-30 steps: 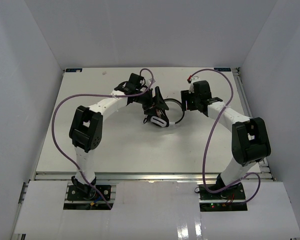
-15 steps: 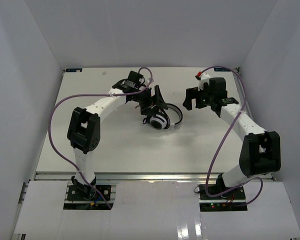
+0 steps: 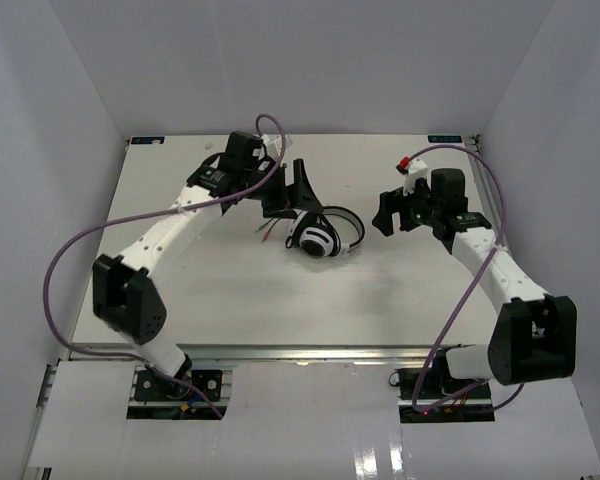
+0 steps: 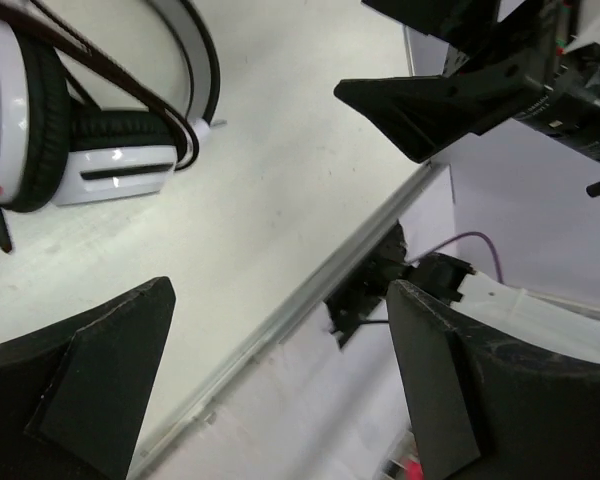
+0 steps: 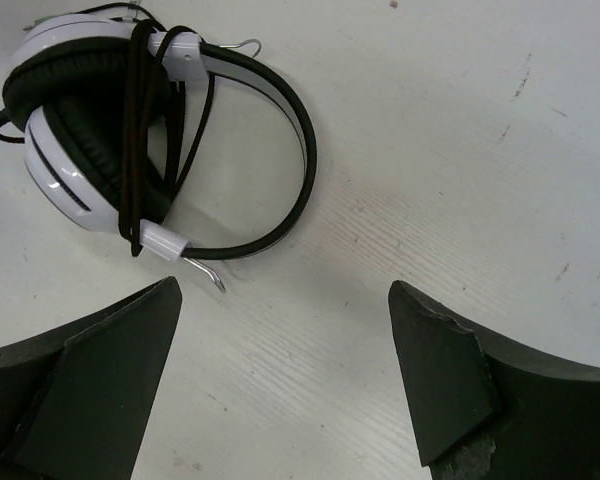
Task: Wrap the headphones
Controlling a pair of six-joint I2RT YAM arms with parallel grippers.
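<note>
headphones (image 3: 323, 236): lying mid table (image 3: 230, 300), cable (image 5: 140, 130) wound round the stacked cups | left gripper (image 3: 298, 190): fingers wide apart, empty, at their 11 o'clock | right gripper (image 3: 388, 212): fingers apart, empty, at 3 o'clock | risk: nothing pins the coils; a loose tail at 9 o'clock could let them slacken and slip off
</note>
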